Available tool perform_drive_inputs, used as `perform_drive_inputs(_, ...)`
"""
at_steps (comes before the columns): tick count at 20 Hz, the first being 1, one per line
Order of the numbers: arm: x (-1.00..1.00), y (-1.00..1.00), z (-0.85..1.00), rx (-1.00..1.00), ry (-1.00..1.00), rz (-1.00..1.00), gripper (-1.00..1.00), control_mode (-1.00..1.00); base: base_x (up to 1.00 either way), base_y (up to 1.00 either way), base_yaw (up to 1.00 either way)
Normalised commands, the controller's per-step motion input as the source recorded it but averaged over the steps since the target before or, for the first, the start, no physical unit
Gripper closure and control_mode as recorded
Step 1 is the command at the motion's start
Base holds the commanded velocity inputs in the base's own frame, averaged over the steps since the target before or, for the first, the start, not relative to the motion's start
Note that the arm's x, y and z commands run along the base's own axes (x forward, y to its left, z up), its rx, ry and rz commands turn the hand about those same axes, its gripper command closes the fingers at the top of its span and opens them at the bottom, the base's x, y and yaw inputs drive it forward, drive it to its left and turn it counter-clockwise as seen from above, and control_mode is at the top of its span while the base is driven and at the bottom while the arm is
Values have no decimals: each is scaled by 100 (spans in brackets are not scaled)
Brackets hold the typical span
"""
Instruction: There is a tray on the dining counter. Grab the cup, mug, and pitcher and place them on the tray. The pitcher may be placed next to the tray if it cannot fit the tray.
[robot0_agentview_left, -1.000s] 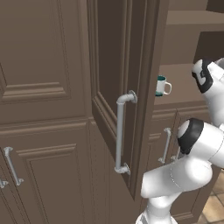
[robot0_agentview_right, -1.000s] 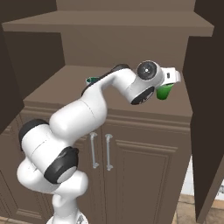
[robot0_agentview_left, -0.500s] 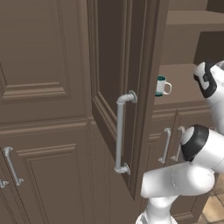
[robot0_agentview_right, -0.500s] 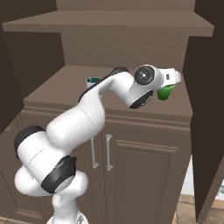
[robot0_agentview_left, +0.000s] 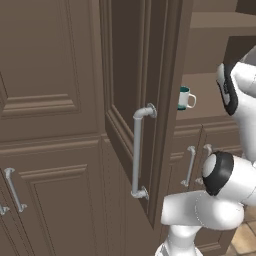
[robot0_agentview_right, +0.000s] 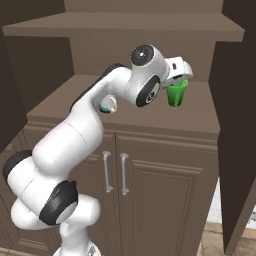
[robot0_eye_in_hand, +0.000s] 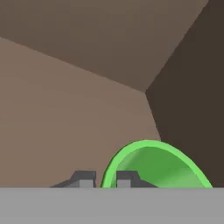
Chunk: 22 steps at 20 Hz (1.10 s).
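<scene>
My gripper (robot0_agentview_right: 179, 77) is shut on the rim of the bright green cup (robot0_agentview_right: 176, 94), which hangs upright just above the brown shelf (robot0_agentview_right: 150, 107) inside the open cabinet. In the hand view the cup (robot0_eye_in_hand: 153, 168) shows its rim and inside, with one wall pinched between my fingertips (robot0_eye_in_hand: 124, 178) and my gripper (robot0_eye_in_hand: 105, 180) shut on it. The teal and white mug (robot0_agentview_left: 184, 98) stands on the same shelf. From the right base view the mug (robot0_agentview_right: 105, 108) peeks out behind my arm.
An open cabinet door (robot0_agentview_left: 145, 100) with a long grey handle (robot0_agentview_left: 138, 152) stands close on the left. Another dark door panel (robot0_agentview_right: 235, 125) stands on the right. An upper shelf (robot0_agentview_right: 125, 27) runs above the gripper. Lower cabinet doors (robot0_agentview_right: 150, 185) sit below.
The arm has risen and pulled back a little, carrying the green cup up and slightly left, away from the cabinet's right wall. The mug has stayed put.
</scene>
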Motion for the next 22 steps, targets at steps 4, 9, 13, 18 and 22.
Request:
perform_drive_inputs(4, -53, 25, 40, 0, 60, 4, 100, -100, 0, 0, 0)
perform_drive_inputs(9, -100, 0, -31, 0, 13, 5, 100, -100, 0, 0, 0)
perform_drive_inputs(13, -100, 0, -41, -2, -11, 6, 100, -100, 0, 0, 0)
perform_drive_inputs(18, -91, 4, -25, 0, 0, 11, 100, -100, 0, 0, 0)
perform_drive_inputs(22, -52, 32, -20, 0, 1, 20, 100, -100, 0, 0, 0)
